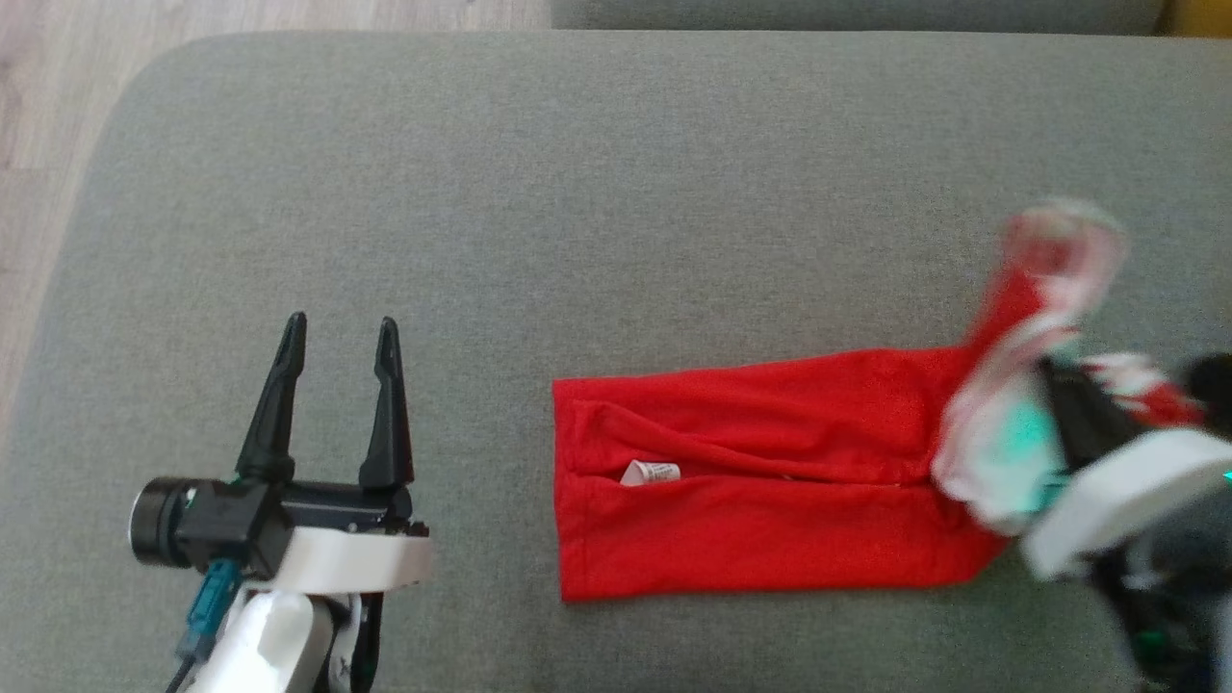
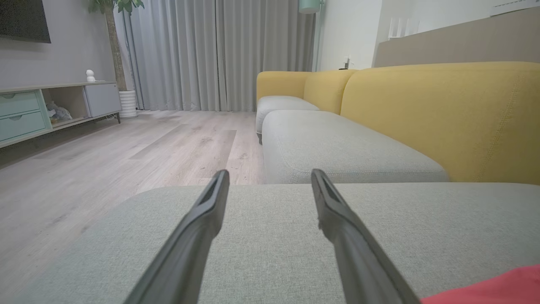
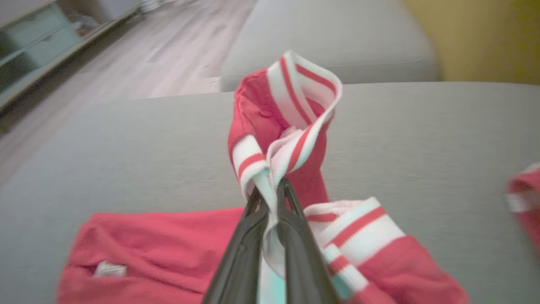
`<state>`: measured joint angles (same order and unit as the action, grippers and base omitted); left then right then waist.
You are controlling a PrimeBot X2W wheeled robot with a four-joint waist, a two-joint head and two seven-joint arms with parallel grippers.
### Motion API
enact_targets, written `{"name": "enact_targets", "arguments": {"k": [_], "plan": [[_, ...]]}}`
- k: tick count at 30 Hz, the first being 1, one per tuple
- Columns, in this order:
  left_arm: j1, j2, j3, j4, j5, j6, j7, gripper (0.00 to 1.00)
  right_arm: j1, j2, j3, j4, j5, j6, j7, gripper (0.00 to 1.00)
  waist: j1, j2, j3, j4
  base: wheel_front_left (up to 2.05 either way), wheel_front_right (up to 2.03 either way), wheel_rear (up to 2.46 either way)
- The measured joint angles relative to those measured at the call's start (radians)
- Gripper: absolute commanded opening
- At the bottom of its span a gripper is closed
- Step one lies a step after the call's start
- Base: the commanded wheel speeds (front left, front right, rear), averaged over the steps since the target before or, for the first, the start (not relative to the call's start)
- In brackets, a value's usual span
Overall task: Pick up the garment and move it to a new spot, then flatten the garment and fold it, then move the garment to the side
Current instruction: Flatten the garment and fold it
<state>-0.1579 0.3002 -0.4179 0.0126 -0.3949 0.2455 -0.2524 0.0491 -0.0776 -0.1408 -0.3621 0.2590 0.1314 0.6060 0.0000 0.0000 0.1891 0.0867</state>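
**Right gripper clamped on striped trim, left gripper idle**

Head view: I see the garment (image 1: 770,481), red, lying on the grey seat cushion (image 1: 616,192) from the frame's lower centre out to the right. Its left portion lies flat, with a crease along the middle and a small white label (image 1: 651,473) showing near the left edge. The right end is bunched and raised off the cushion, motion-blurred at the right edge of the frame.

Right wrist view: the right gripper (image 3: 272,196) is clenched, its fingers pinched together on the white and red striped trim (image 3: 295,93). The trim curls up above the fingertips at frame centre. More striped cloth sits at lower right, just beside the fingers. A red-and-white scrap at the right edge is too blurred for me to tell how it joins.

The left gripper (image 1: 342,325) sits at the lower left of the head view, fingers spread wide, grasping nothing, apart from the garment's left edge. In the left wrist view a red corner of cloth shows at lower right. Beyond the fingers are another grey cushion, a yellow sofa back (image 2: 443,114) and a pale wood floor (image 2: 126,156).
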Motion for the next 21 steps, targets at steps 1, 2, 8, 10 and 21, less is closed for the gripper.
{"name": "enact_targets", "arguments": {"k": [1,2,8,10,21], "plan": [[0.0,-0.003,0.0,0.004,0.0,-0.001,0.0,1.0,-0.014,0.008,0.052,-0.002,0.011,0.0,0.012,0.0,0.0,0.0,-0.001,0.002,0.0,0.0,0.0],[0.0,-0.006,0.0,0.007,0.0,-0.003,0.0,1.0,-0.02,0.014,0.099,0.002,0.03,0.0,0.02,0.0,0.0,0.0,-0.002,0.005,0.0,0.0,0.0],[0.001,-0.027,0.003,0.019,0.009,-0.025,0.0,1.0,-0.025,0.027,0.34,0.165,0.204,0.0,-0.033,0.0,0.0,0.0,0.0,0.037,0.0,0.0,0.0],[0.001,-0.032,0.003,0.022,0.009,-0.027,0.0,1.0,-0.035,0.027,0.402,0.239,0.266,0.0,-0.091,0.0,-0.0001,0.0,0.004,0.049,0.0,0.0,0.0],[-0.001,-0.064,0.018,0.051,0.025,-0.058,0.0,1.0,-0.176,0.023,0.648,0.492,0.4,0.0,-0.352,1.0,0.0,0.0,0.037,0.087,0.0,0.0,0.0]]}}
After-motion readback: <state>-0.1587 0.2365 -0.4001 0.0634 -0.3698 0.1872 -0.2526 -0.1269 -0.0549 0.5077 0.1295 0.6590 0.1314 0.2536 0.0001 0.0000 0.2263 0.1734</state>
